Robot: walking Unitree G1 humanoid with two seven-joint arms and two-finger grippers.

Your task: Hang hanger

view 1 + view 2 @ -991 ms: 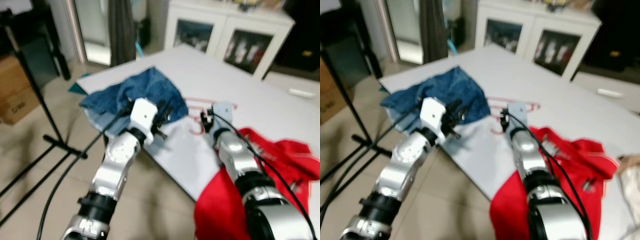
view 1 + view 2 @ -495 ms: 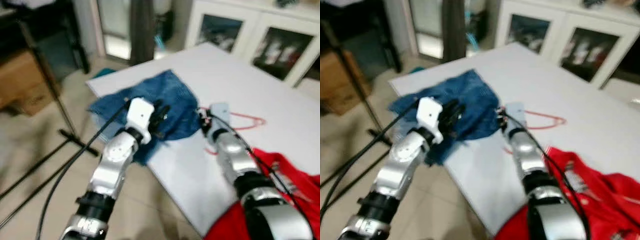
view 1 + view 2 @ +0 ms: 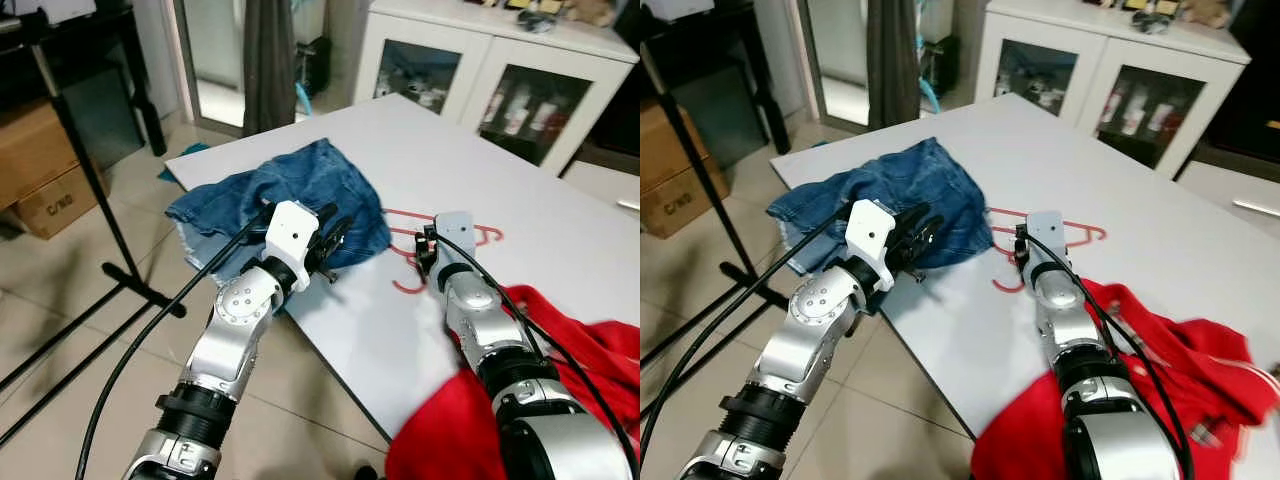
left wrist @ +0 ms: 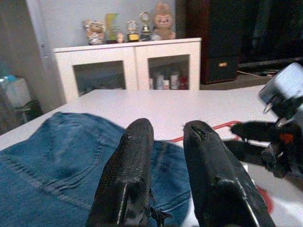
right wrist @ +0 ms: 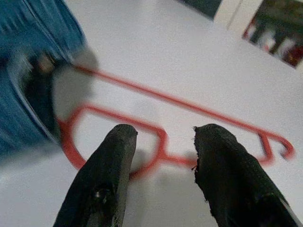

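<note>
Right gripper [image 5: 161,156], fingers spread, has advanced until the red hanger [image 5: 161,137] on the white tabletop [image 5: 156,47] lies just beyond its tips, ready for grasping; left gripper [image 4: 163,142], slightly parted, hovers over blue jeans [image 4: 57,151].

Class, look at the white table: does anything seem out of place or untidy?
Yes. The red hanger lies flat on the table, partly tucked under crumpled jeans, and a red garment spills over the edge.
</note>
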